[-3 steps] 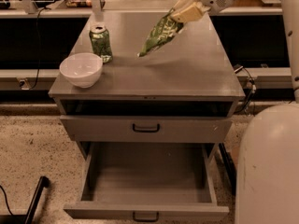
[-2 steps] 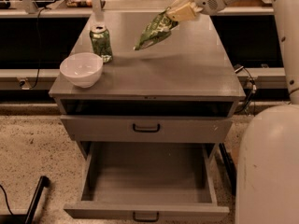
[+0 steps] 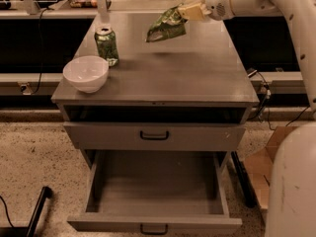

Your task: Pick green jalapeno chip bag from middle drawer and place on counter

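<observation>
My gripper (image 3: 186, 12) comes in from the upper right and is shut on the top edge of the green jalapeno chip bag (image 3: 166, 27). The bag hangs in the air over the back middle of the counter (image 3: 197, 78), clear of its surface, with its shadow below it. The middle drawer (image 3: 154, 222) is pulled out at the bottom of the view, and its inside is bare. The drawer above it (image 3: 98, 135) is closed.
A green soda can (image 3: 106, 45) and a white bowl (image 3: 86, 73) stand on the counter's left side. A dark slot (image 3: 153, 114) runs under the counter top. My white base (image 3: 291, 186) fills the lower right, beside a cardboard box (image 3: 259, 169) on the floor.
My gripper has carried the bag a little to the left and farther back over the counter. The bag hangs less steeply than before.
</observation>
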`<action>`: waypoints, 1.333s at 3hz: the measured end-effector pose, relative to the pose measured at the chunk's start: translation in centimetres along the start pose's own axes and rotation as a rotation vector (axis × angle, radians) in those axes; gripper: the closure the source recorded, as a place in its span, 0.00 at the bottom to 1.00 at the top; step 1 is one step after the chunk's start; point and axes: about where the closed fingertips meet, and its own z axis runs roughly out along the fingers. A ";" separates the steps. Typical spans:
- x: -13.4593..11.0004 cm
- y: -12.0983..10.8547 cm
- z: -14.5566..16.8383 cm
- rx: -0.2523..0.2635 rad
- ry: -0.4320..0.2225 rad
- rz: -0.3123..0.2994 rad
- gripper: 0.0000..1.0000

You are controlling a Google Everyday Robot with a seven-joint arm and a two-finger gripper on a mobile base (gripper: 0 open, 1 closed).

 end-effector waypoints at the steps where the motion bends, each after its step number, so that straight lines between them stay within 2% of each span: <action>1: -0.3 -0.7 0.6 0.035 -0.021 0.005 0.82; 2: -0.2 -0.5 1.1 0.026 -0.021 0.007 0.50; 3: -0.2 -0.4 1.3 0.021 -0.021 0.007 0.28; 4: -0.1 -0.1 1.9 0.013 -0.021 0.009 0.00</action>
